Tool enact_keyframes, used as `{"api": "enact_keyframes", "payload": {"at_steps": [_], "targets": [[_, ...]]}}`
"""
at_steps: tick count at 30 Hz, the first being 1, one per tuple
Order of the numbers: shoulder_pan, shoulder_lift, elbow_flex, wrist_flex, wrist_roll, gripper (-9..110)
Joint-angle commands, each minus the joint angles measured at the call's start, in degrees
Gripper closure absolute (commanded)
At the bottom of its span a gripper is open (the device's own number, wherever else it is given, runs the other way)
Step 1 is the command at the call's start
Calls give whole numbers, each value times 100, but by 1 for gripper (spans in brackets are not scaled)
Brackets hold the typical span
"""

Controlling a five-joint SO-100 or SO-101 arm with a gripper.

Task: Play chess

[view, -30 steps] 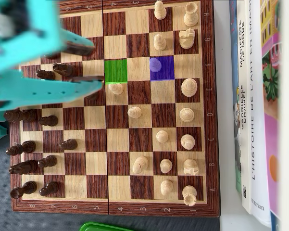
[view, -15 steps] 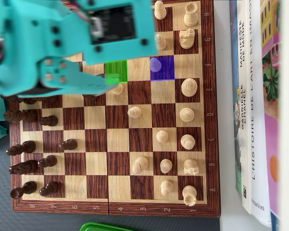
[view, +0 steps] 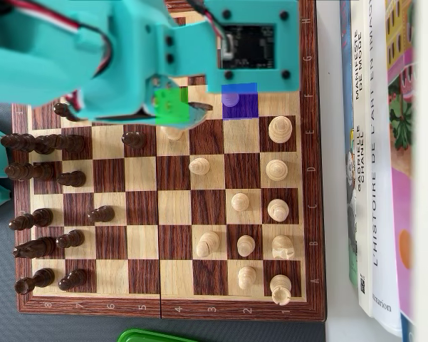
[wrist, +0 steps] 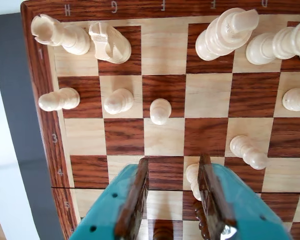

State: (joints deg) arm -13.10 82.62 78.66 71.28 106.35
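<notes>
The wooden chessboard [view: 310, 178] carries light pieces on its right half and dark pieces [view: 39, 246] on its left in the overhead view. A light pawn [view: 231, 98] stands on a purple-tinted square, with a green-tinted square [view: 174, 107] two squares to its left. My teal arm [view: 199, 50] covers the board's top, hiding all but one jaw there. In the wrist view my gripper [wrist: 173, 161] hangs open over the board with nothing between the fingers. The same light pawn [wrist: 160, 111] stands just ahead of the gap. Another light pawn [wrist: 192, 180] sits against the inner side of the right finger [wrist: 209, 195].
Books [view: 374, 157] lie along the board's right edge in the overhead view, and a green object [view: 153, 335] pokes in at the bottom. In the wrist view tall light pieces [wrist: 224, 32] line the far row, and a dark piece's top [wrist: 162, 232] shows low between the fingers.
The arm has swung rightward from the board's left side across the top rows, and it now hangs over the green and purple squares. No piece has moved.
</notes>
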Motion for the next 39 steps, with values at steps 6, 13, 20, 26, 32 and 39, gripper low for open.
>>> {"api": "enact_keyframes", "payload": {"at_steps": [6,13,20,26,32,39], "targets": [[-97,-352,-519,-44,264,86],[-88,-879,-967,-44,264,86],[-26,-1213,-1143,-44,264,86],[-26,-1239,-1143,-44,264,86],[-18,-1301,-1125,-53,264,86],[-35,-1556,-1134,-316,264,86]]}}
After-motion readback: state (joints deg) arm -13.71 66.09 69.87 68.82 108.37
